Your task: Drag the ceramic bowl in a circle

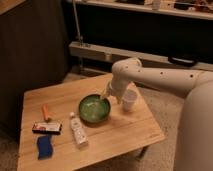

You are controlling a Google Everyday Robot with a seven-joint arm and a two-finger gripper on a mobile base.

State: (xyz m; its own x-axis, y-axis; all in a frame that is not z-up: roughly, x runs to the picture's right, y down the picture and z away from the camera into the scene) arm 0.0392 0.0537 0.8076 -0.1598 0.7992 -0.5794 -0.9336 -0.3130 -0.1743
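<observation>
The ceramic bowl (94, 108) is round, shallow and glossy green, and sits near the middle of the wooden table (125, 131). My gripper (105, 95) hangs from the white arm that reaches in from the right. It is at the bowl's far right rim and hovers well above it. A small white cup (129, 100) stands just right of the bowl, behind the gripper.
On the left of the table lie an orange marker (45, 112), a dark flat packet (46, 128), a blue sponge (44, 146) and a white tube (78, 130). A dark wall and a metal rail stand behind the table.
</observation>
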